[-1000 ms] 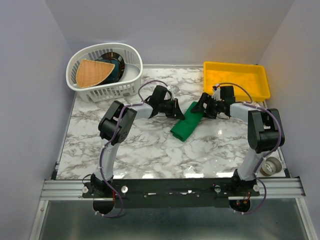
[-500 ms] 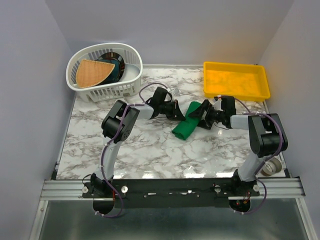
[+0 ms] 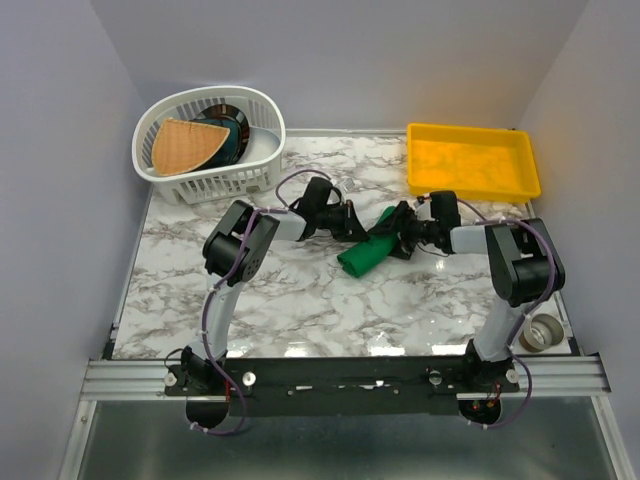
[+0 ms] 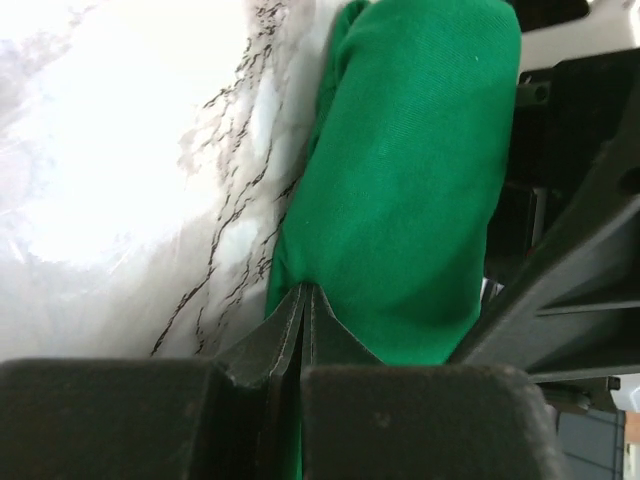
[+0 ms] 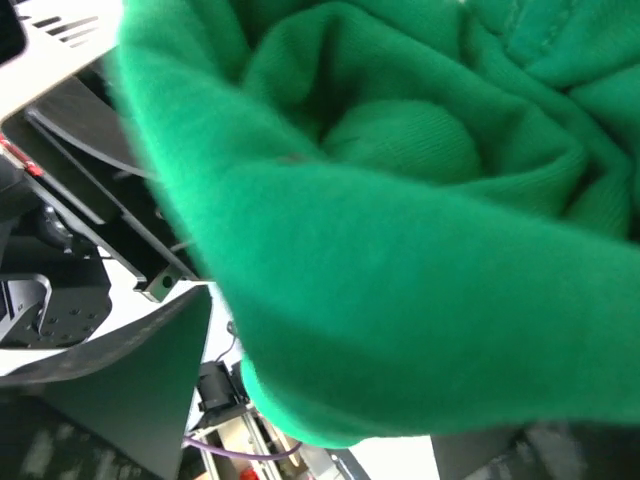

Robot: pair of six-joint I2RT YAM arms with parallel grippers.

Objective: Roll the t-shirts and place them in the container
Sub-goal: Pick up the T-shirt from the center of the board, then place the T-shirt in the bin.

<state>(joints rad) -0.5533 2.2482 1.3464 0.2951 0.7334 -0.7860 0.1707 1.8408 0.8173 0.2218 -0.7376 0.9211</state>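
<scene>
The emerald-green t-shirt (image 3: 363,252) lies rolled into a short tube in the middle of the marble table. My left gripper (image 3: 350,222) is at the roll's far left side. In the left wrist view its fingertips (image 4: 303,292) are pressed together against the t-shirt (image 4: 410,180), and a sliver of green shows between them. My right gripper (image 3: 394,237) comes in from the right with its jaws wide. In the right wrist view the t-shirt's spiral end (image 5: 400,150) fills the space between the fingers (image 5: 110,400) of that gripper (image 5: 370,390).
A white basket (image 3: 170,180) with a tan woven piece and a dark dish stands at the back left. A yellow tray (image 3: 415,165) sits at the back right. Small metal bowls lie by the right arm's base.
My right gripper has slid left and lower, onto the roll's end. The roll has shifted slightly left. My left gripper has stayed almost in place, shut.
</scene>
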